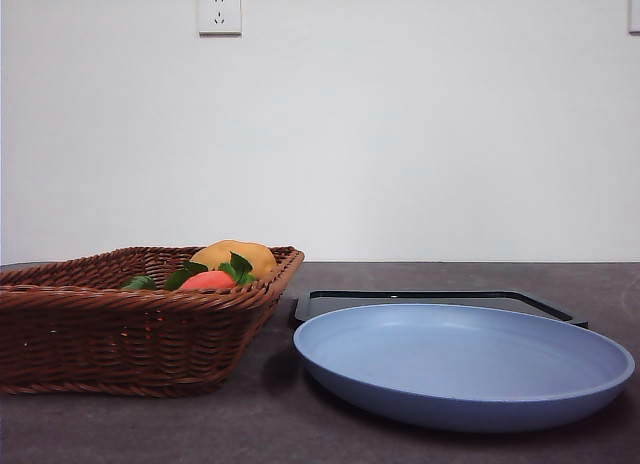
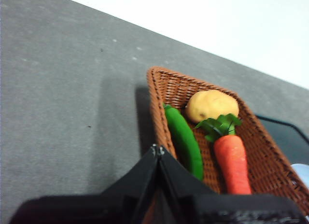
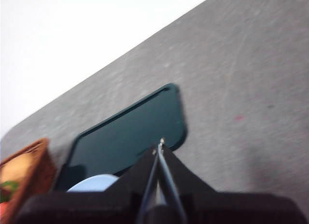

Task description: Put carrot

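- Left end effector [image 2: 158,151]: its two black jaws are pressed together to a point, gripping nothing, hanging above the near rim of the wicker basket [image 2: 159,105].
- Right end effector [image 3: 161,146]: jaws likewise closed tight and empty-handed, poised over the dark tray [image 3: 130,132], with the edge of the blue plate [image 3: 94,183] peeking in just below it.
- Neither arm shows in the front view, so both sit high and back, waiting.
- Progress check: nothing done yet, by my reading. The carrot [image 2: 231,159] lies in the basket, untouched, and the blue plate is bare in the front view.
- What is left: everything. Open, reach, grasp, lift, carry, set down. The plate or the tray looks the likely target, though the task sentence does not say.
- The carrot against the left end effector: it lies just beyond and to one side of the closed jaw tips, near but clearly apart, its green tuft pointing away toward the potato [image 2: 212,105].
- Neighbours: a green vegetable [image 2: 183,139] lies alongside the carrot, closer to the jaws; the potato touches or nearly touches the leaves.
- On the surface [image 1: 300,424]: the basket sits toward the left edge in the front view, the plate toward the right, the tray just behind it.
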`<state>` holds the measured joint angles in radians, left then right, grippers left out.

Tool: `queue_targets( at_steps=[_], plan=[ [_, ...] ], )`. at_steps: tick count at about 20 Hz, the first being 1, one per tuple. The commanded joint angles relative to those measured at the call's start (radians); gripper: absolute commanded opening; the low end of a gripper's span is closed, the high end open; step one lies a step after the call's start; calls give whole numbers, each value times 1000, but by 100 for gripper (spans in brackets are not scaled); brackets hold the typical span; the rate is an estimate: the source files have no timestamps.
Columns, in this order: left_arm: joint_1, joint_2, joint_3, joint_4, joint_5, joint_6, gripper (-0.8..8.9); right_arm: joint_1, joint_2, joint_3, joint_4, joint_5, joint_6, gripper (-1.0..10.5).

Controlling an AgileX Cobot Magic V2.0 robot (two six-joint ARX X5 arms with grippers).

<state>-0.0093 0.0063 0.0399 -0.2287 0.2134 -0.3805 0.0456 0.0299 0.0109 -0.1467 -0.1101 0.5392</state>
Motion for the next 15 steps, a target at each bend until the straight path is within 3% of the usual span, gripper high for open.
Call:
queue_targets(
  at_steps=[1, 8, 15],
  plan=[
    [2, 5, 7, 16, 5, -44, 7, 1, 8, 13, -2, -57, 33, 4],
    [2, 150, 129, -35, 55, -43, 7, 1, 114, 161, -134, -135, 35, 4],
    [1, 406, 276, -35, 185, 0, 7, 1, 298, 336, -253, -191, -39, 4]
  ],
)
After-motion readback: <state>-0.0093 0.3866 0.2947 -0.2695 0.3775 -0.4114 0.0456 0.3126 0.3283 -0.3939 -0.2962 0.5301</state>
